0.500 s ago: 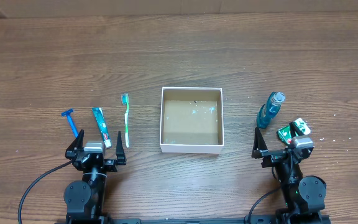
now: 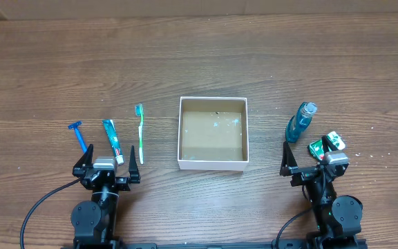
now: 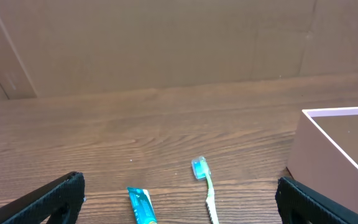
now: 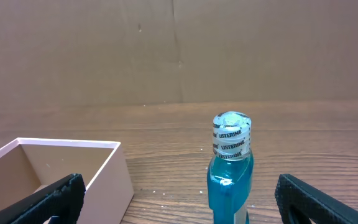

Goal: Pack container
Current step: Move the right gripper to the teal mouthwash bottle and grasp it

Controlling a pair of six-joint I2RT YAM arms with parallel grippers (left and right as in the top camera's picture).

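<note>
The container (image 2: 212,163), a shallow square box with white walls and a brown floor, sits mid-table and holds nothing; its wall shows in the left wrist view (image 3: 328,140) and the right wrist view (image 4: 114,177). A blue razor (image 2: 79,134), a teal toothpaste tube (image 2: 112,140) (image 3: 142,205) and a green toothbrush (image 2: 141,133) (image 3: 205,186) lie left of it. A blue mouthwash bottle (image 2: 300,122) (image 4: 230,174) and a green floss pack (image 2: 325,146) are on the right. My left gripper (image 2: 107,161) (image 3: 179,202) is open in front of the toothpaste. My right gripper (image 2: 304,158) (image 4: 179,199) is open in front of the bottle.
The wooden table (image 2: 199,62) stretches bare behind the objects. A brown cardboard wall (image 3: 166,43) stands at the table's far edge. Black cables run from both arm bases at the front edge.
</note>
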